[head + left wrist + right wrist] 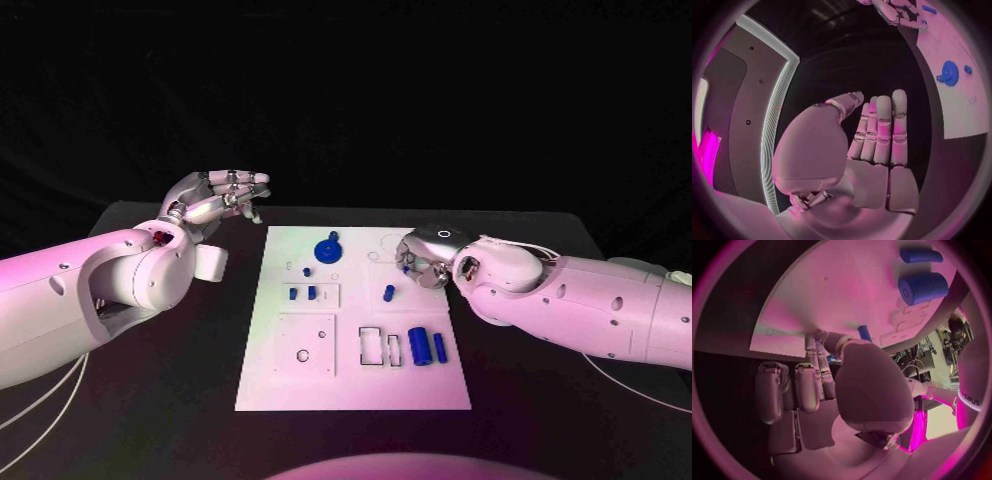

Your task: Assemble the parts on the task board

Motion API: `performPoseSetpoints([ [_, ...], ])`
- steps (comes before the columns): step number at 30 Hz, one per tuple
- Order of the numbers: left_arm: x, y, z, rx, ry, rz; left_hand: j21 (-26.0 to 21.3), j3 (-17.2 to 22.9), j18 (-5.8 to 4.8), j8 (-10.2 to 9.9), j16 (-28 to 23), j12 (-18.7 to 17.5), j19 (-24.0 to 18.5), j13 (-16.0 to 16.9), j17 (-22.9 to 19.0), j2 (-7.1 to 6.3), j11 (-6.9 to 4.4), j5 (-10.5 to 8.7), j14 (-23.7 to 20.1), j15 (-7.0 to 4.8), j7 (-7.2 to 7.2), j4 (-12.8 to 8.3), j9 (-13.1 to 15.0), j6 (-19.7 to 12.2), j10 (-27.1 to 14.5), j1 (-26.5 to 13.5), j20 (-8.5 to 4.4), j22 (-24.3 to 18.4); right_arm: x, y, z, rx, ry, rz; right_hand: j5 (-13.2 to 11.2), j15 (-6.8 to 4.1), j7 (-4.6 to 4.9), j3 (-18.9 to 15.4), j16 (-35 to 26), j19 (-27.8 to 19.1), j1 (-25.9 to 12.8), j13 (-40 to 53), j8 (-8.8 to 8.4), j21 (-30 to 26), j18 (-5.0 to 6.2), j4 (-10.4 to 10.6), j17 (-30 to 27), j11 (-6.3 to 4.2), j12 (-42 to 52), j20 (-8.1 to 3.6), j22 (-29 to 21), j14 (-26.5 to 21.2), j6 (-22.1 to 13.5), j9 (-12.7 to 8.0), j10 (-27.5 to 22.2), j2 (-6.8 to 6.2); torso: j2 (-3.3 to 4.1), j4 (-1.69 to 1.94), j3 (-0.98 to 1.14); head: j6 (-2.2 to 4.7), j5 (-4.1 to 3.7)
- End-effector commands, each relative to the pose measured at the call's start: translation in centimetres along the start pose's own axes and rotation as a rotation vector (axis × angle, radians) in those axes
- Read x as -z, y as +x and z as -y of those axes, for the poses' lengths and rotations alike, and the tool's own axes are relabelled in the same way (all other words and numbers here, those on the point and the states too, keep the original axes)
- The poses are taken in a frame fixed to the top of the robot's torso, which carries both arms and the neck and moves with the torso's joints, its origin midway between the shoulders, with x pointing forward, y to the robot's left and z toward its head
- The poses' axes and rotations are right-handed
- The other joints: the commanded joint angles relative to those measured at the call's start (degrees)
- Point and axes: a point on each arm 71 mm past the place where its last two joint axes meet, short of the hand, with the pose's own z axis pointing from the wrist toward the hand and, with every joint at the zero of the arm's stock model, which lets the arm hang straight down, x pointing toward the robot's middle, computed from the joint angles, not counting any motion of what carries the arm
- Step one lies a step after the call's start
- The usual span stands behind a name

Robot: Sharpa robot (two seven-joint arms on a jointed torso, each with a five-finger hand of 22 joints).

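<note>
— Hovering my left hand (216,195) off the task board's (289,385) far left corner, fingers straight, holding nothing.
— And your right hand (423,257)?
— Over the board's right edge, near a small blue part (388,293); I cannot tell whether it grips anything. The other parts lie on the board.

no word or number can be read with any certainty. in the right wrist view a short line of dark letters (971,401) stands on a white rounded casing at the circle's rim — it looks like a brand mark, but it is too small and bent to make out. the task board (353,385) carries only outlines and holes — no writing that can be told.
</note>
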Motion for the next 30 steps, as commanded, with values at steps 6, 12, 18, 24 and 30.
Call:
performPoseSetpoints([
  [6,-0.1,-0.1,0.0,0.005,-0.01,-0.001,-0.5,-0.1,0.33,-0.3,-0.3,0.4,0.3,0.1,-0.1,0.22,0.07,-0.05,0.3,0.0,0.2,-0.4,-0.1,-0.6,-0.9,0.3,0.0,-0.2,0.5,-1.0,-0.5,-0.018,-0.027,0.122,0.2,-0.38,-0.03,0.9,0.1,2.6,-0.3,0.1,0.51,0.6,-1.28,-0.6,-0.2,-1.72,-0.5,-0.49,11.3,2.7,0.6,0.3,2.3,0.88,-0.08,-0.04,0.0,0.02,0.19],
  [12,-0.1,-0.1,-0.1,0.005,-0.014,0.001,-0.6,-0.1,0.31,-0.3,-0.4,0.5,0.3,0.2,-0.2,0.35,0.16,-0.06,0.2,0.08,0.29,-0.3,-0.2,-0.8,-1.2,0.2,0.05,-0.2,1.4,-1.9,-0.7,-0.067,-0.047,0.175,0.4,-0.38,-0.01,1.0,0.2,2.6,-0.8,0.2,0.58,0.7,-1.31,-0.8,-0.1,-1.72,-0.7,-0.5,11.3,2.7,0.6,0.5,2.5,0.56,-0.1,-0.03,-0.03,-0.02,0.29],
  [18,-0.2,-0.2,-0.1,0.005,-0.016,0.002,-0.6,-0.1,0.31,-0.4,-0.4,0.6,0.3,0.2,-0.2,0.37,0.21,-0.07,0.2,0.13,0.35,-0.3,-0.2,-0.9,-1.3,0.2,0.08,-0.3,2.3,-2.9,-1.4,-0.109,-0.068,0.195,0.5,-0.4,-0.02,0.9,0.1,2.6,-1.3,0.2,0.69,0.7,-1.3,-1.0,-0.2,-1.75,-0.8,-0.51,11.4,2.7,0.7,0.7,2.6,0.24,-0.09,-0.11,-0.03,-0.06,0.68],
  [24,-0.2,-0.1,-0.1,0.006,-0.017,-0.001,-0.7,-0.1,0.31,-0.4,-0.4,0.6,0.3,0.2,-0.2,0.36,0.23,-0.07,0.2,0.15,0.37,-0.3,-0.2,-1.0,-1.4,0.2,0.09,-0.3,2.8,-3.5,-3.7,-0.162,-0.126,0.203,0.5,-0.41,-0.01,0.8,0.1,2.6,-1.5,0.3,0.75,0.7,-1.3,-1.1,-0.3,-1.76,-0.9,-0.51,11.4,2.7,0.7,0.8,2.7,0.07,-0.03,-0.14,0.04,-0.21,1.53],
  [30,-0.3,0.2,-0.2,0.008,-0.017,-0.008,-0.7,-0.1,0.31,-0.5,-0.4,0.6,0.3,0.2,-0.2,0.37,0.26,-0.06,0.2,0.16,0.39,-0.3,-0.2,-1.0,-1.5,0.2,0.11,-0.3,2.7,-3.3,-7.9,-0.215,-0.228,0.191,0.5,-0.41,0.0,0.8,0.0,2.6,-1.5,0.3,0.76,0.7,-1.3,-1.1,-0.5,-1.76,-0.9,-0.51,11.4,2.7,0.7,0.9,2.7,0.07,-0.14,0.02,-0.04,-0.55,2.88],
])
